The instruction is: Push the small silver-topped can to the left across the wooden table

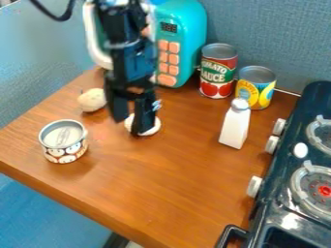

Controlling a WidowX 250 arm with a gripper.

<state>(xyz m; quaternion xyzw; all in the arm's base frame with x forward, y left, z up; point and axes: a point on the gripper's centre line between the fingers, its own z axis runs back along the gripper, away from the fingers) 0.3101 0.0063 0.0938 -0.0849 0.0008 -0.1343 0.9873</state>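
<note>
Masking white object (154, 129) partly: gripper (131, 125)

The black gripper (132, 122) hangs, fingers parted, over a white round piece (152, 130) on the wooden counter (174, 179). Just beside it, toward the counter's left edge, lies a pale, lumpy, potato-like thing (92, 100). A short can (63, 141) with a patterned label stands upright nearer the left corner. At the far edge are a teal toy microwave (185, 34) with orange buttons, a red-and-green can (218, 70) and a shorter yellow-and-blue can (256, 88). A white bottle (235, 125) stands in front of those cans; along the right edge is a dark stove (279, 186).
</note>
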